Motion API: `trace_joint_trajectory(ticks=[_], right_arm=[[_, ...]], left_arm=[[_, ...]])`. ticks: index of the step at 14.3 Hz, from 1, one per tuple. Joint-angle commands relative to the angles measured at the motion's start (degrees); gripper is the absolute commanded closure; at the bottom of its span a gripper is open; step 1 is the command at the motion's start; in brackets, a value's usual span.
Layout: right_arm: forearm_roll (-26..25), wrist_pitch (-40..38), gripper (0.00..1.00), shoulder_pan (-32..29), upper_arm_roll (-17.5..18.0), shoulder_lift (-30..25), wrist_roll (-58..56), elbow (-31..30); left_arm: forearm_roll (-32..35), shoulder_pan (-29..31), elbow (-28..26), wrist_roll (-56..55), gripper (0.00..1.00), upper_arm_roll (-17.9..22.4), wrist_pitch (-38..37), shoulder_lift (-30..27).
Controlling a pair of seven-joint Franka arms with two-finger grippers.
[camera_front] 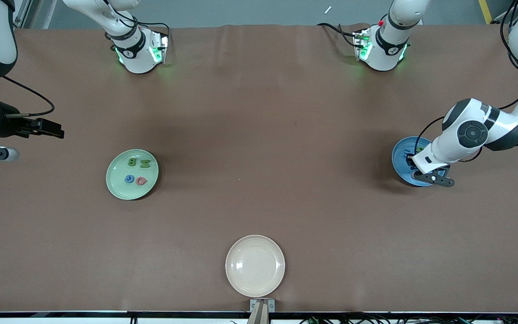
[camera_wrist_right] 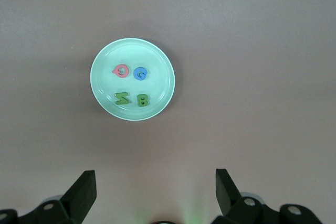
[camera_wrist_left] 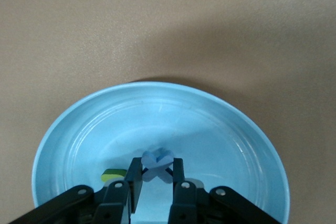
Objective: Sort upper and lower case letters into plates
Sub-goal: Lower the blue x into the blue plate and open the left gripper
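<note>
Hovering low over the blue plate (camera_wrist_left: 63, 145), the left gripper (camera_wrist_left: 156, 178) is pinching the blue x (camera_wrist_left: 157, 164) shut-fingered to drop it among lowercase letters, while the right gripper (camera_wrist_right: 156, 192) is waiting wide open and empty above the table near the green plate (camera_wrist_right: 157, 66) holding the capitals

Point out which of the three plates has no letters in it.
The cream plate, nearest the front camera, is bare. The pale green plate holds four letters, and the blue plate has the left gripper over it, shut on a blue letter.

Glossy plastic blue plate (camera_wrist_left: 79, 129); matt brown table cover (camera_front: 259, 112).
</note>
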Motion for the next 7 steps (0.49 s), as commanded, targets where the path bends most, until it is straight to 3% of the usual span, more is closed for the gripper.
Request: trace_joint_trajectory(ticks=[1, 7], right_arm=[[-0.81, 0.48, 0.0, -0.95, 1.12, -1.55, -0.44, 0.02], [-0.72, 0.22, 0.0, -0.77, 1.03, -0.94, -0.53, 3.88]], left_arm=[[1.58, -0.78, 0.62, -0.57, 0.84, 0.52, 0.81, 0.77], [2.45, -0.78, 0.71, -0.57, 0.79, 1.58, 1.43, 1.64]])
